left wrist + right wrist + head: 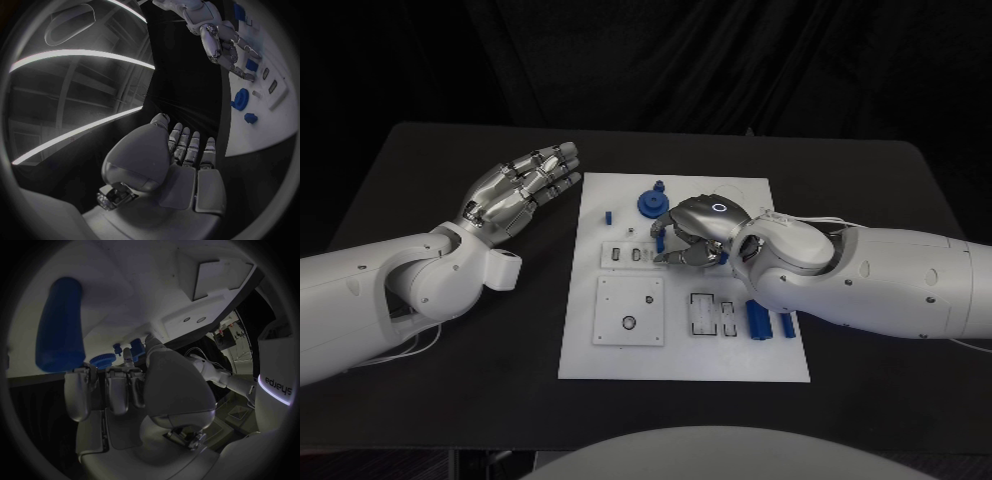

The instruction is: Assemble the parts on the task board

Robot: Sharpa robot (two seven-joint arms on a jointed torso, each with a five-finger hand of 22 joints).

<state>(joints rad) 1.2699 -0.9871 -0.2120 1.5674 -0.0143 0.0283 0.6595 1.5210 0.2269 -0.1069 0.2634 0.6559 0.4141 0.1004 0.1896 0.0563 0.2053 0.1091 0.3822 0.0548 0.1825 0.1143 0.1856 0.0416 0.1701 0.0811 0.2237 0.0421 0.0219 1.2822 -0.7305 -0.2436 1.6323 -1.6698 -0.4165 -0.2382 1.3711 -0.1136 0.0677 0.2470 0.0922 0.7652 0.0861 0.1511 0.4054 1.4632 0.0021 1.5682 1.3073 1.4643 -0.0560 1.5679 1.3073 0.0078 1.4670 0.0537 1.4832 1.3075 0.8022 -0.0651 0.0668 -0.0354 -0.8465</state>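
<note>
Over the task board the right hand curls, grasp unclear; left hand fingers spread off-board; small blue parts look light, rigid, best pinched mid-length.

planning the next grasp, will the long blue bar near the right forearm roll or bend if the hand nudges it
The long blue bar looks rigid, probably moulded, so bending seems unlikely. Lying flat on the task board, it would likely slide or roll.

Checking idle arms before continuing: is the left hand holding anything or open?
Open. The left hand hovers beside the task board, fingers straight and apart, holding nothing.
</note>
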